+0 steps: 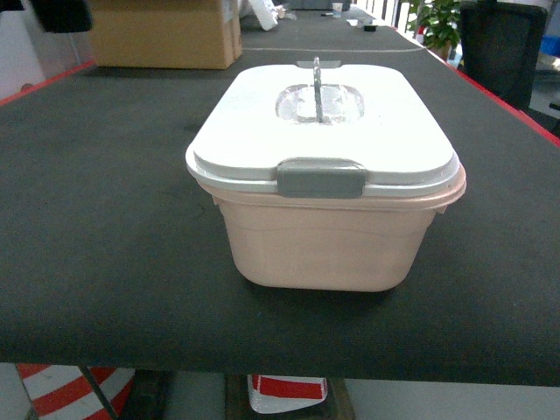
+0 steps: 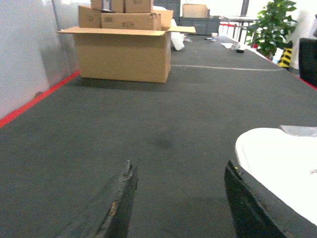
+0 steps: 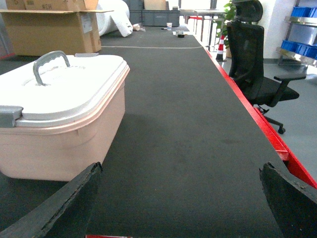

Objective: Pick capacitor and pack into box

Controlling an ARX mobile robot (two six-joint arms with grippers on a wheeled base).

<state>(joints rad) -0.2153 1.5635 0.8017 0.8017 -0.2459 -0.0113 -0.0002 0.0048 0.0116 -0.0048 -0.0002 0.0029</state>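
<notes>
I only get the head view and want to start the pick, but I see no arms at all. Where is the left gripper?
Observer: The left gripper is half open, low over the dark table, with the white lid of the box just to its right.
Operator: And the right one?
Observer: The right gripper is open wide, also low over the table, with the box ahead and to its left.
Operator: Does either wrist camera show the capacitor?
Observer: No. Neither wrist view shows the capacitor, only the table, the closed box and the background.
</notes>
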